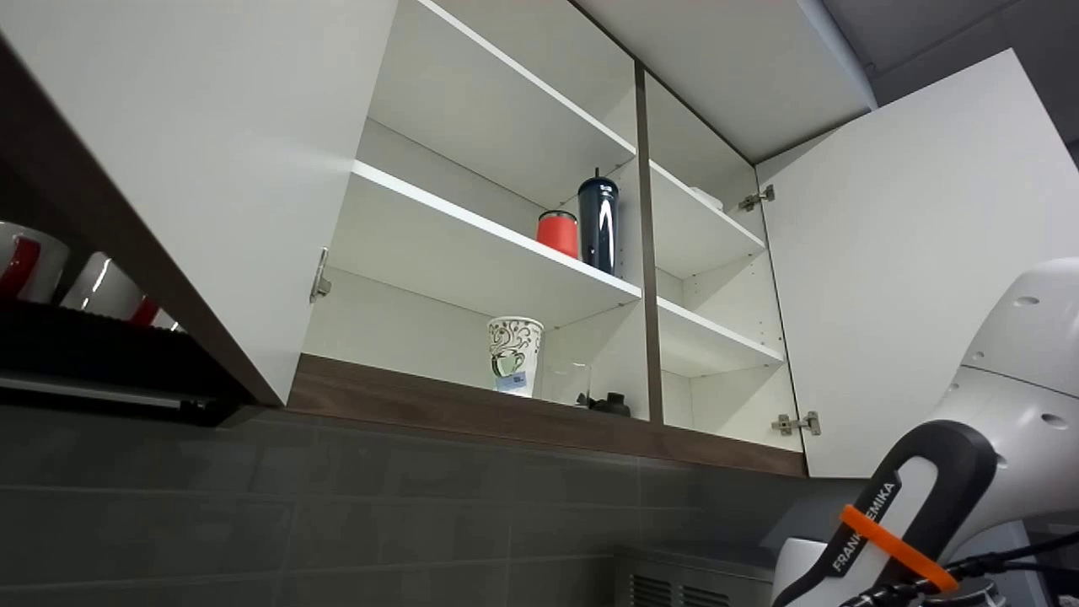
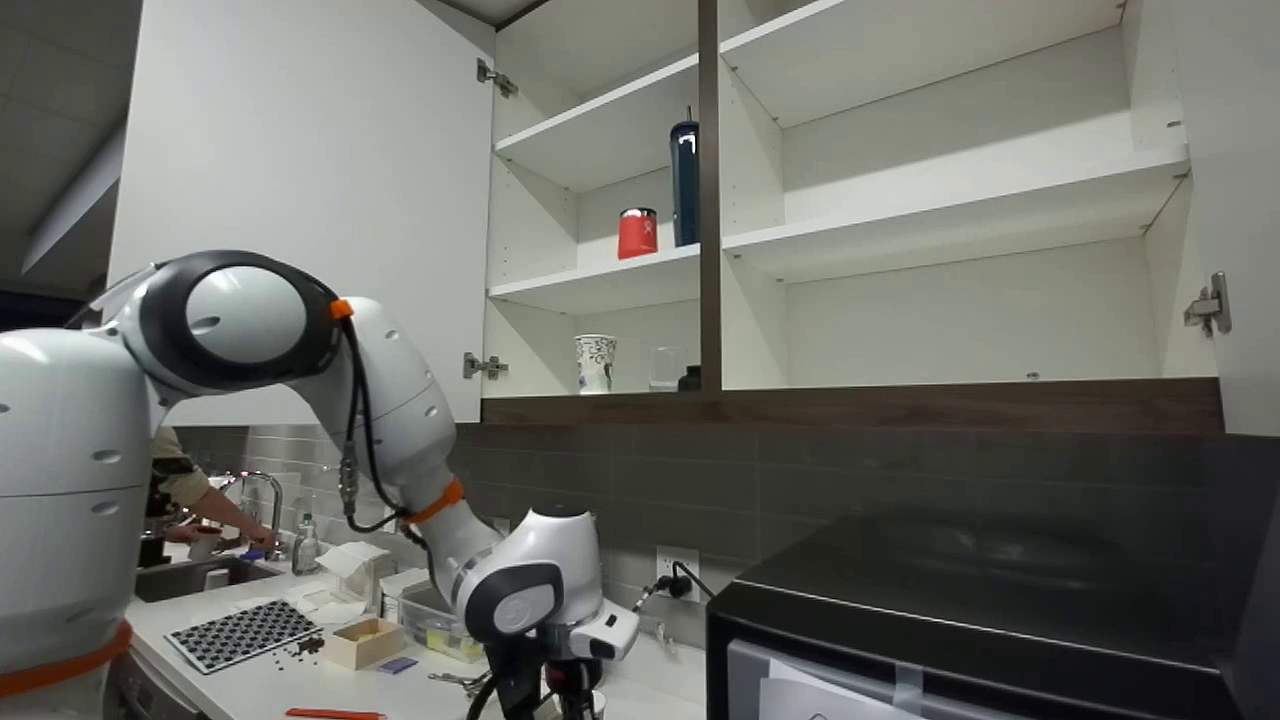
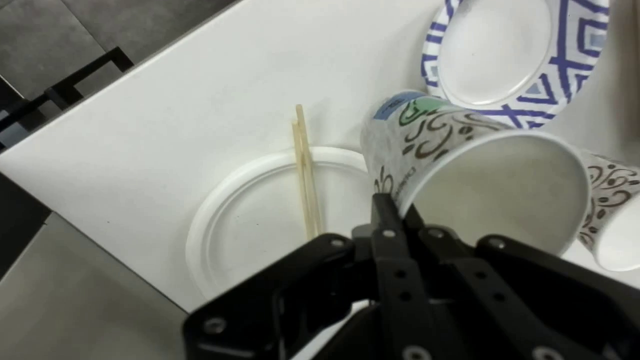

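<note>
My gripper (image 3: 398, 201) is shut on the rim of a paper cup (image 3: 440, 132) with brown swirls and a green and blue print. One finger is outside the cup wall and one inside. The cup is tilted, its mouth toward the wrist camera. A second patterned paper cup (image 3: 612, 185) is to the right, partly cut off. Below are a white plate (image 3: 212, 215) with wooden chopsticks (image 3: 303, 165) across its rim and a blue-patterned plate (image 3: 560, 65). In an exterior view the gripper (image 2: 548, 690) is low over the counter, cut off by the frame's bottom.
An open cabinet (image 1: 472, 400) holds a red tumbler (image 1: 557, 233), a tall dark tumbler (image 1: 598, 223), a paper cup (image 1: 515, 354) and a clear glass (image 1: 566, 384). A black appliance (image 2: 960, 590) stands beside the arm. A seedling tray (image 2: 240, 632) and small box (image 2: 364, 643) lie on the counter.
</note>
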{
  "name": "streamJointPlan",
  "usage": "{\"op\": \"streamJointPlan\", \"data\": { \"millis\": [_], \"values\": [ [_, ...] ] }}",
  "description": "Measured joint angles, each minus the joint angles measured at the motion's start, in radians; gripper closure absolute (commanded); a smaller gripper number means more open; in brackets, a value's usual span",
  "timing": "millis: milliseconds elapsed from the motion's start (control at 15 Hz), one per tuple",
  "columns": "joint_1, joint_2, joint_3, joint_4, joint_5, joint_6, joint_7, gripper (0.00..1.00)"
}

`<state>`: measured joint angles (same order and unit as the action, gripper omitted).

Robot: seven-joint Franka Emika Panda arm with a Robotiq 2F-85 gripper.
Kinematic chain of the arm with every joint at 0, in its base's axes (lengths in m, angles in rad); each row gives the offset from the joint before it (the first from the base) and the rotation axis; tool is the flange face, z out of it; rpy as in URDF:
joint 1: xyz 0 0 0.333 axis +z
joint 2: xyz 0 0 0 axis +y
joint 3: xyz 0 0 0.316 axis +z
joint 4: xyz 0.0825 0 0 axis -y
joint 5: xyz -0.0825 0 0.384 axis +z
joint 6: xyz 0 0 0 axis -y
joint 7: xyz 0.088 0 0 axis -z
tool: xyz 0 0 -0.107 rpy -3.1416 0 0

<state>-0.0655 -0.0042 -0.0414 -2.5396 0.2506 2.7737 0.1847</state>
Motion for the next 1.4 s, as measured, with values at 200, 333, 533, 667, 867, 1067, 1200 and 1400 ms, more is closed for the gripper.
{"op": "streamJointPlan", "data": {
  "millis": [200, 333, 533, 667, 867, 1067, 1200, 1400],
  "values": [
    [0.032, -0.068, 0.027, -0.032, 0.001, 0.000, -0.035, 0.99],
    [0.058, -0.082, 0.047, -0.035, 0.001, 0.000, -0.048, 0.99],
    [0.091, -0.069, 0.073, -0.026, 0.000, 0.000, -0.055, 0.99],
    [0.103, -0.044, 0.084, -0.013, -0.010, 0.000, -0.057, 0.99],
    [0.106, 0.016, 0.089, 0.025, -0.033, 0.000, -0.059, 0.99],
    [0.105, 0.088, 0.087, 0.080, -0.059, 0.000, -0.059, 0.99],
    [0.105, 0.136, 0.086, 0.119, -0.066, 0.000, -0.064, 0.99],
    [0.103, 0.206, 0.086, 0.172, -0.071, -0.006, -0.073, 0.64]
  ]
}}
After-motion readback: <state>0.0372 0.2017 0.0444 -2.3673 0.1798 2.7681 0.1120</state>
